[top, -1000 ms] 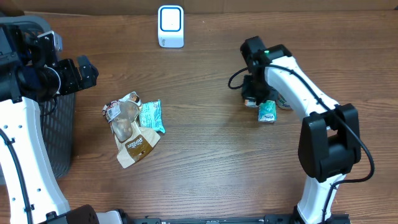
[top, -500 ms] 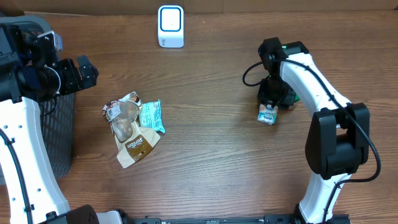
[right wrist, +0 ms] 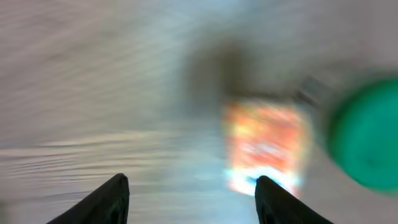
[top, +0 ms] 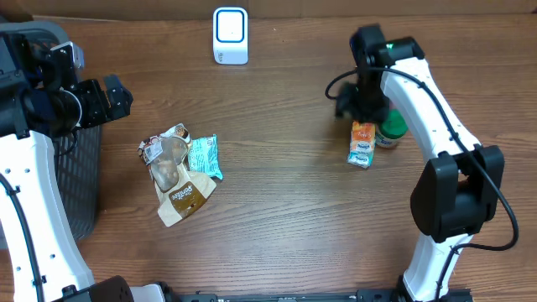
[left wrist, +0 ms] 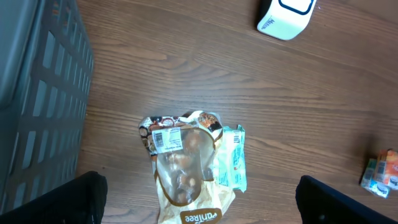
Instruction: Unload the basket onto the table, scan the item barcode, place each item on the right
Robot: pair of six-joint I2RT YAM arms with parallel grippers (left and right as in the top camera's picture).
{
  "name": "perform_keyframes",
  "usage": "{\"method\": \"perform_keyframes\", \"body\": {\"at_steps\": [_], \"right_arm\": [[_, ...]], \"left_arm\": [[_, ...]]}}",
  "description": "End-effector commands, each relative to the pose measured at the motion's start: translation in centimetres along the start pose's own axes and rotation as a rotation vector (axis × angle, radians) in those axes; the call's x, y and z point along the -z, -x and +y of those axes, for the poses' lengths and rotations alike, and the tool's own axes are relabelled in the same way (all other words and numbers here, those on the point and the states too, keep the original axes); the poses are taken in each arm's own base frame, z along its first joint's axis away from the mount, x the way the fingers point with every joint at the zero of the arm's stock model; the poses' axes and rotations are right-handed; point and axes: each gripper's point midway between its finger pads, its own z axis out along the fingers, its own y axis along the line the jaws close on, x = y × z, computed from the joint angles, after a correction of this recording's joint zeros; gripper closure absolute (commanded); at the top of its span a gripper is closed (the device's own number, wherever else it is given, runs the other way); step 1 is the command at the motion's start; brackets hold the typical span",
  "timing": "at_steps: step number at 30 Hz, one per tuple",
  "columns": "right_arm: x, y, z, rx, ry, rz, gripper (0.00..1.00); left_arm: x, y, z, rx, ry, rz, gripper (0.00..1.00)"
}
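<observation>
Though the right wrist view blurs the carton (right wrist: pixel 264 146), overhead shows it crisp; both jaws stand apart.

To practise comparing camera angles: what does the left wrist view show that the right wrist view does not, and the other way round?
Only the left wrist view shows a grey mesh basket, a white box-shaped scanner, and a clear-and-brown snack pouch with a teal packet against it.
Only the right wrist view, which is badly blurred, shows a round green lid at its right edge.
Both show the small orange carton and the brown wooden table.
</observation>
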Motion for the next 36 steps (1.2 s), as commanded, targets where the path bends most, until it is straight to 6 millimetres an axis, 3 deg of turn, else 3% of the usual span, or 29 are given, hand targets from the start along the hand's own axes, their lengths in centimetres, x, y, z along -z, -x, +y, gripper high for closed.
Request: {"method": "perform_keyframes", "body": {"at_steps": [1,5,10,16,19,24,31,33,36], "right_arm": [[0.7,-1.0,6.4,0.15,0.25,0.026,0.38],[-0.6,-2.2,11.1,0.228,0.369,0.027,0.37],[-4.0,-5.2,16.4,0.262,0.452,0.073,0.37],[-7.7,-8.7,20.8,0.235,0.48,0.104,0.41],[-8.7,-10.4,22.7,0.26,0.493,0.114,0.41],[-10.6,-12.8,25.2,0.283,0.504,0.134,0.41],[-13.3,-14.9,26.7,0.305,0.514,0.173,0.47],[-13.3,-15.1,26.9,0.31,0.516,0.17,0.55],[-13.3,-15.0,26.9,0.314,0.517,0.168,0.76]], "left_arm": [[0.3,0.3,-0.2,-0.02,-0.002,-0.013,0.0],[0.3,0.3,-0.2,-0.02,-0.002,-0.013,0.0],[0.3,0.3,-0.2,-0.02,-0.001,-0.013,0.0],[0.3,0.3,-0.2,-0.02,-0.002,-0.013,0.0],[0.3,0.3,-0.2,-0.02,-0.002,-0.013,0.0],[0.3,0.3,-0.2,-0.02,-0.002,-0.013,0.01],[0.3,0.3,-0.2,-0.02,-0.001,-0.013,0.01],[0.3,0.3,-0.2,-0.02,-0.001,-0.013,0.0],[0.3,0.3,-0.2,-0.02,-0.002,-0.013,0.0]]}}
